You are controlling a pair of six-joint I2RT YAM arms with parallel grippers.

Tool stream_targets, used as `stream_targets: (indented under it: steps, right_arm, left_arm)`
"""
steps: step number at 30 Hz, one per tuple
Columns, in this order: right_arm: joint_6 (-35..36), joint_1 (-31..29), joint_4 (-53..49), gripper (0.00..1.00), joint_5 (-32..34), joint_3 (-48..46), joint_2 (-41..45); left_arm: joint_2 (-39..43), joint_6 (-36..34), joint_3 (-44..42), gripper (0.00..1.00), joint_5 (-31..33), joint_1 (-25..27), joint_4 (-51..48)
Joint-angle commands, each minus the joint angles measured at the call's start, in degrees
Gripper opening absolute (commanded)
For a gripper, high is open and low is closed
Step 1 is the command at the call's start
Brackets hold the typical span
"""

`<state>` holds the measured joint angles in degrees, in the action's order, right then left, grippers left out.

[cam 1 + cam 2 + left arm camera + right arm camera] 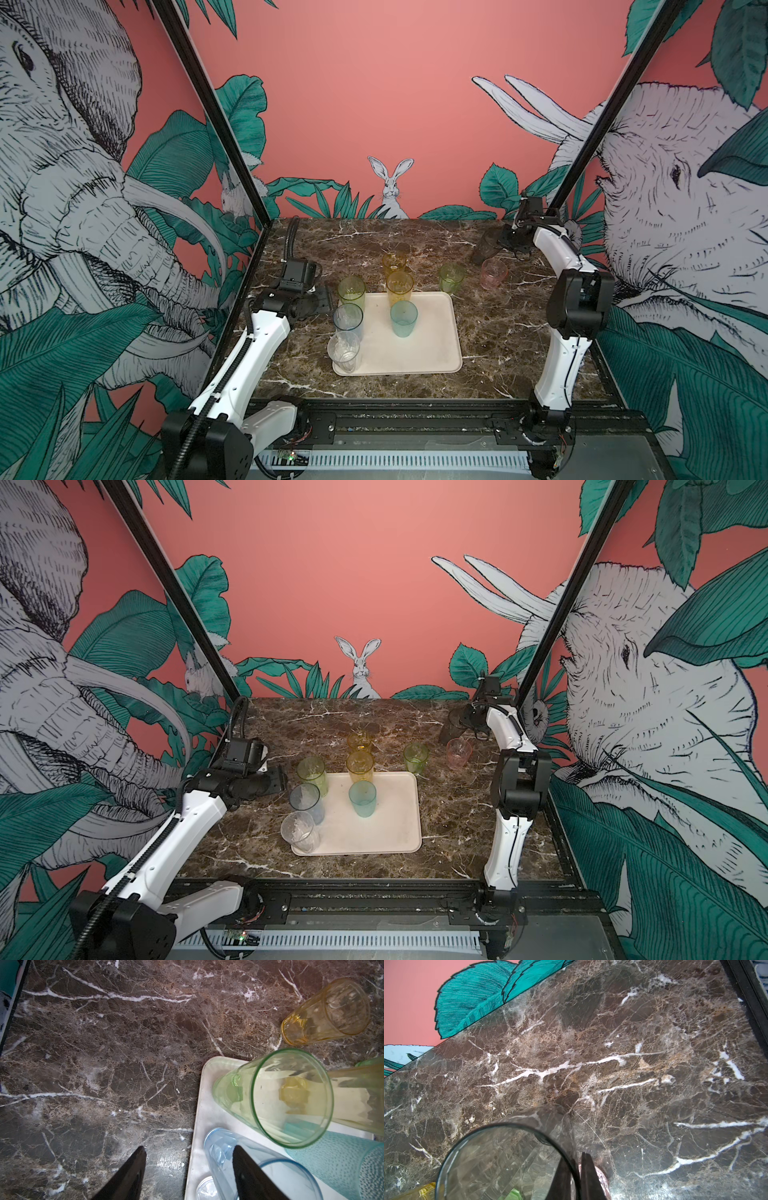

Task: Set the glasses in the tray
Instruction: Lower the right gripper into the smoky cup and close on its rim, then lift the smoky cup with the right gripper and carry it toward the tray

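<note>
The cream tray (428,332) lies mid-table and carries several glasses: yellow-green (351,291), pale blue (348,318), clear (343,351), tall amber (400,286) and teal (403,318). On the marble behind it stand a short amber glass (394,262), a short green one (451,277) and a pink one (493,272). My right gripper (578,1157) is shut on the rim of the smoky grey glass (500,1163) at the far right, one finger inside and one outside. My left gripper (189,1148) hangs open over the tray's left edge (199,1126), holding nothing.
Black frame posts rise at both back corners, and the mural wall closes the table's far edge. The pink glass (602,1178) stands right beside my right fingers. A black rail runs along the table's front edge.
</note>
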<state>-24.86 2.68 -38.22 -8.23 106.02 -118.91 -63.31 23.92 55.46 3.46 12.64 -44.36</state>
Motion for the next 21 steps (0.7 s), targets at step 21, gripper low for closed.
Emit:
stream_targets:
  steps: [21]
  right_arm:
    - [3.80, -5.85, -2.58, 0.02, 1.93, -0.88, 13.24]
  left_arm:
    - [1.36, 0.26, 0.09, 0.68, 0.11, -0.35, -0.78]
